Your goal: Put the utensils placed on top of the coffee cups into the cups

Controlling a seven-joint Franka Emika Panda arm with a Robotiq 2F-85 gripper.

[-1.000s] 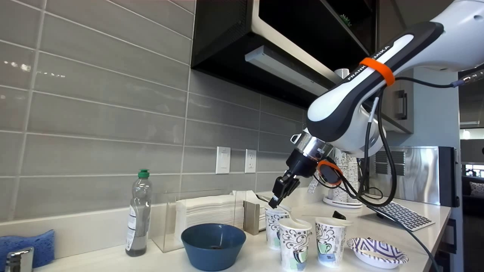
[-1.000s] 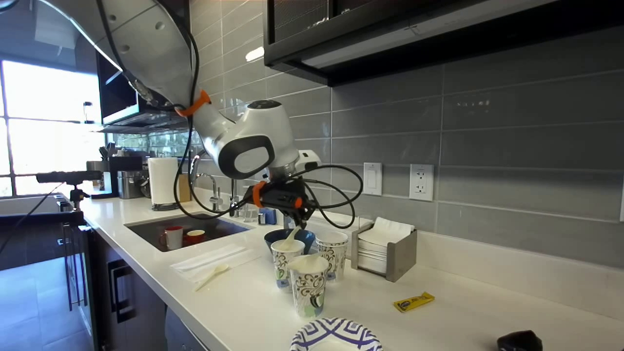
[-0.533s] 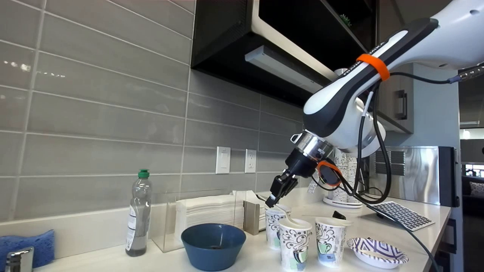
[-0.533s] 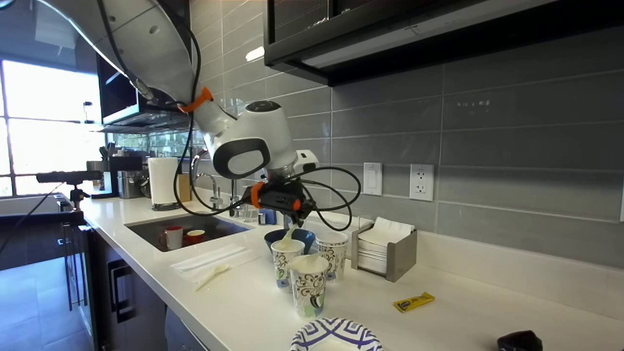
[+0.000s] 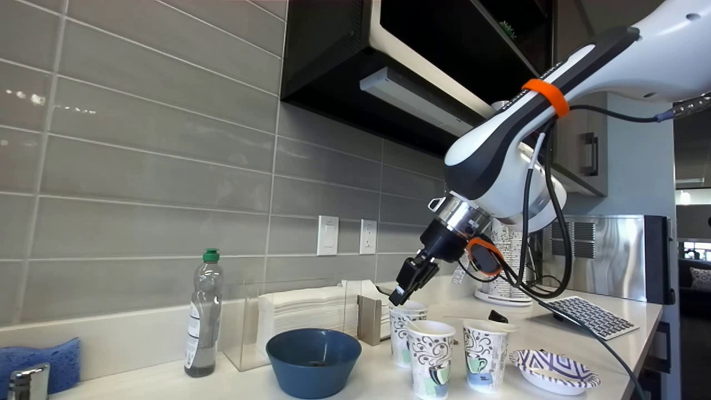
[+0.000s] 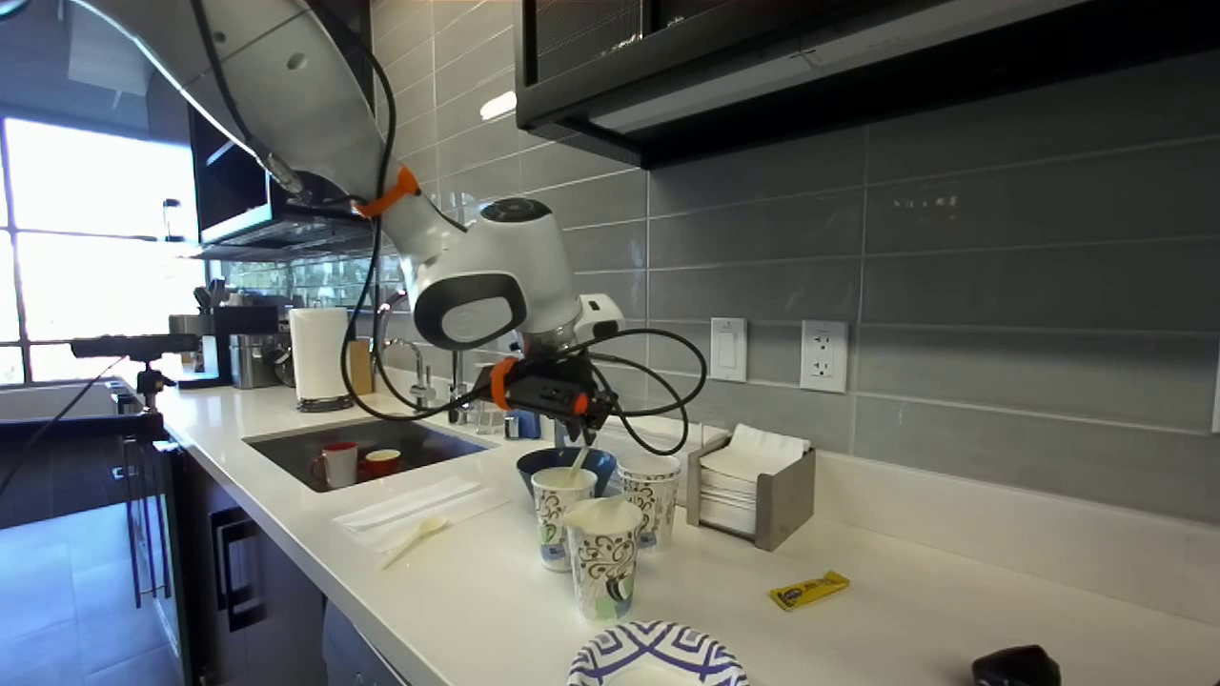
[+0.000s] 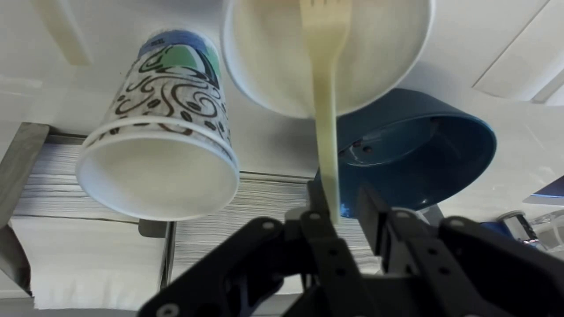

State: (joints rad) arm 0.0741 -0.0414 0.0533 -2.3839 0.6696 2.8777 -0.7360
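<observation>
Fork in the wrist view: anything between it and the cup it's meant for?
Nothing visible. The fork is tines-first inside the cup, its handle sticking out above the rim toward the gripper. The blue bowl shows behind the handle, not between fork and cup.

White counter (image 6: 886,615) holds three patterned cups (image 6: 606,570), upright and close together.
Around them, in an exterior view, a napkin holder (image 6: 789,500) stands at three o'clock, a yellow packet (image 6: 808,591) lies at four, a patterned dish (image 6: 658,639) at five, white sheets (image 6: 410,505) at nine, a paper-towel roll (image 6: 319,354) at ten, a blue bowl (image 6: 535,465) at eleven.
</observation>
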